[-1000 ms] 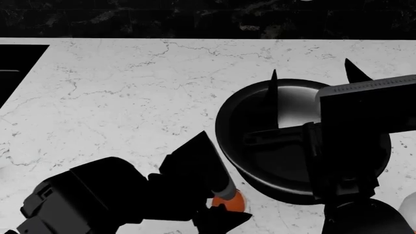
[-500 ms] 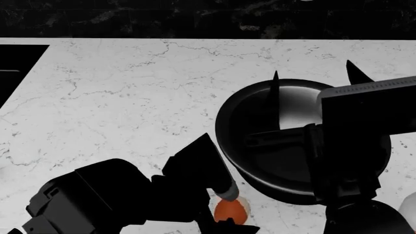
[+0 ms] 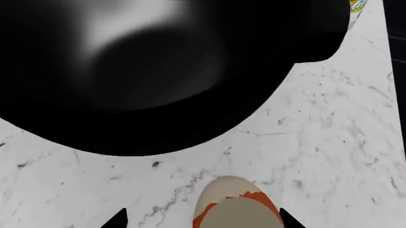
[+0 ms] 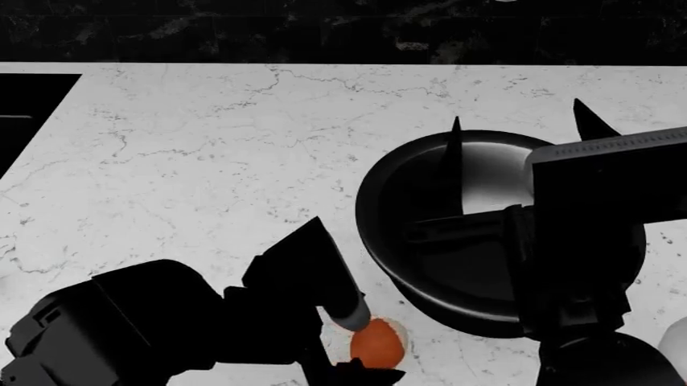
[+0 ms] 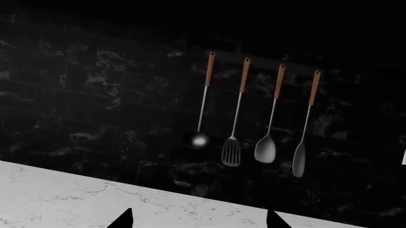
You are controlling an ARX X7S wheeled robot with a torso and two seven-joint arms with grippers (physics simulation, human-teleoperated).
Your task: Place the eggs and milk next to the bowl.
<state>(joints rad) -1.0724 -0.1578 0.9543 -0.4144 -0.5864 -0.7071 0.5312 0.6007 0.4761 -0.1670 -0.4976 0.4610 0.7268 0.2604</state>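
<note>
An orange-brown egg (image 4: 377, 343) lay on the white marble counter (image 4: 204, 153) at the lower centre of the head view, just beside the near rim of the large black bowl (image 4: 400, 211), which filled the centre right. In the left wrist view the same egg (image 3: 236, 206), with a whitish patch on top, sat at the bottom edge between the two dark fingertips, apart from the left one but right up against the right one, and the bowl (image 3: 146, 71) spread across the upper frame. The left gripper (image 4: 349, 346) stood spread around the egg with one finger against its side. A white rounded shape, seemingly the milk (image 4: 676, 344), peeked in at the lower right edge of the head view. The right gripper (image 4: 520, 133) hung over the bowl, its two pointed fingertips well apart. Its wrist view showed four utensils (image 5: 254, 114) hanging on a dark wall.
</note>
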